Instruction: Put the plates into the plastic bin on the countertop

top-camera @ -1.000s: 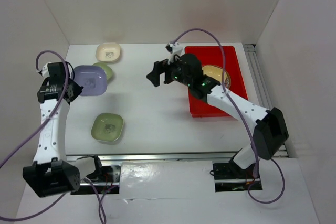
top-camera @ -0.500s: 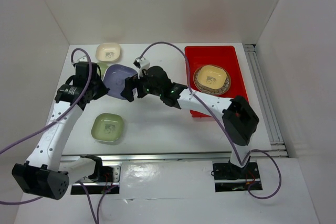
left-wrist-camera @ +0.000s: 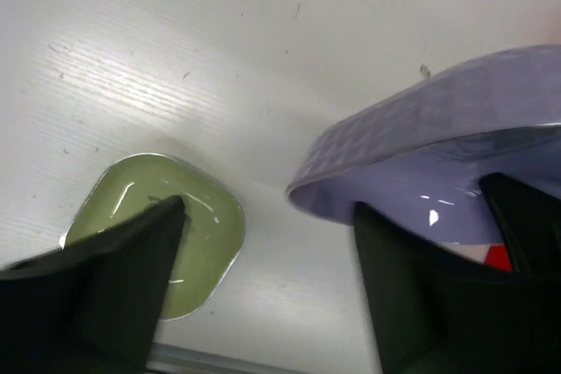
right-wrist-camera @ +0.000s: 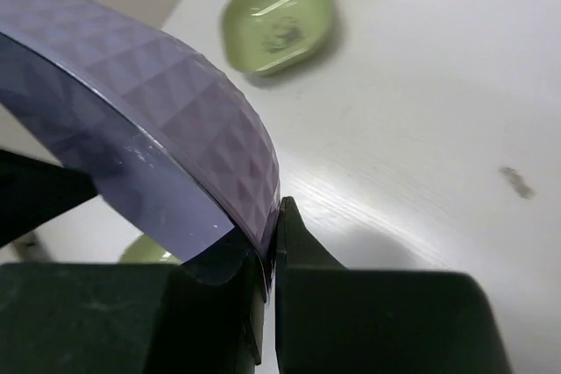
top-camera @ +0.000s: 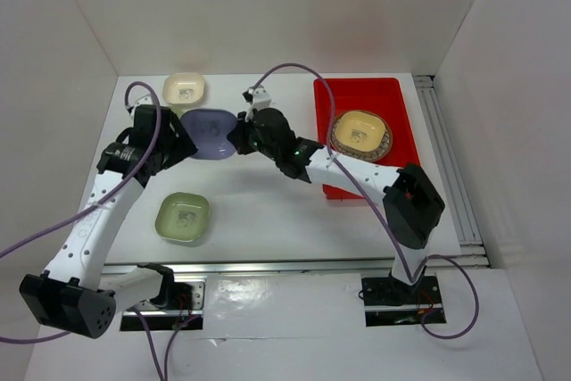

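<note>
Shifted a little to the left within the last second, the right gripper point(right-wrist-camera: 272, 216) now sits left of centre. Its jaws have gone from wide to pressed together on the rim of the lavender plate point(top-camera: 210, 134). That plate has travelled from the table's left side toward the middle and hangs tilted above the table point(top-camera: 268, 211), between the two grippers. The left gripper point(left-wrist-camera: 267, 216) has sprung apart: its fingers point(left-wrist-camera: 105, 286) stand spread, with the plate's near rim over the gap and close above the right-hand finger. Whether it touches there I cannot tell. A green plate point(left-wrist-camera: 166, 234) lies on the table below. Well to the right, the bin holds a yellow dish point(top-camera: 360, 128) stacked on a round plate point(top-camera: 384, 142).
</note>
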### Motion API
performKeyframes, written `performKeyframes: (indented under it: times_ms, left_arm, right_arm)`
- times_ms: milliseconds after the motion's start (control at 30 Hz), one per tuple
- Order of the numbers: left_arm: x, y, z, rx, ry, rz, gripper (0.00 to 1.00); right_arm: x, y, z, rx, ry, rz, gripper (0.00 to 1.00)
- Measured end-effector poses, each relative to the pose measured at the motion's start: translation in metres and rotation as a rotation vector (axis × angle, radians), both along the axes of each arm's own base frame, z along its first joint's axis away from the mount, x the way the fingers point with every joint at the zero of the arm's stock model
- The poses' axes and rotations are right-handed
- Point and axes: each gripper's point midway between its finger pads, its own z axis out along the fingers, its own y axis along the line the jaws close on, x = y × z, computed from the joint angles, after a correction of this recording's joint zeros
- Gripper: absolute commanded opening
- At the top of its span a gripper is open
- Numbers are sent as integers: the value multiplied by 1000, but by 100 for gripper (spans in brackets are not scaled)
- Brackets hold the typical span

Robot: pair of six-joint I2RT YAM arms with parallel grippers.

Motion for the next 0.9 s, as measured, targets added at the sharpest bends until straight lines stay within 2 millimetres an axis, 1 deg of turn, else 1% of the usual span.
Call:
performKeyframes:
  times_ms: [67, 100, 167, 233, 267, 300, 367, 433, 500, 533, 567, 633, 700, 767, 800, 900]
  left_arm:
    - [1, -1, 1, 4, -3, -4, 100]
    - [1, 0, 1, 10, -5, -7, 100]
    - [0, 3, 0, 33, 5, -13, 100]
    - [2, 7, -2, 61, 33, -12, 100]
    - [5, 10, -4, 72, 52, -7, 100]
    - [8, 13, -6, 85, 67, -6, 100]
    - [14, 17, -16, 101, 108, 5, 100]
    - [13, 22, -27, 115, 154, 13, 100]
    - [10, 26, -32, 131, 178, 14, 100]
    - [8, 28, -34, 134, 183, 16, 100]
    - [6, 30, -35, 136, 188, 20, 100]
    - [3, 34, -37, 136, 193, 29, 100]
    - [-1, 39, -41, 136, 200, 43, 100]
    - [-4, 44, -44, 135, 206, 59, 100]
    - [-5, 46, -45, 134, 206, 66, 100]
    - [-5, 50, -47, 128, 199, 80, 100]
  right_arm:
    - [10, -20, -1, -48, -4, -65, 0]
    - [17, -37, -3, -82, 1, -109, 0]
    - [34, -80, -3, -142, 13, -212, 0]
    - [51, -136, 1, -195, 22, -337, 0]
    - [61, -170, 9, -213, 22, -413, 0]
    - [66, -196, 14, -222, 21, -470, 0]
    - [79, -268, 28, -235, 22, -619, 0]
    - [84, -331, 35, -244, 30, -741, 0]
    - [87, -389, 29, -260, 58, -840, 0]
    - [88, -413, 22, -267, 79, -878, 0]
    - [90, -437, 9, -279, 116, -907, 0]
    - [94, -466, -16, -294, 183, -928, 0]
    - [95, -482, -48, -307, 263, -919, 0]
    - [92, -484, -79, -322, 343, -880, 0]
    - [90, -481, -88, -323, 368, -856, 0]
    - [90, -468, -103, -313, 409, -786, 0]
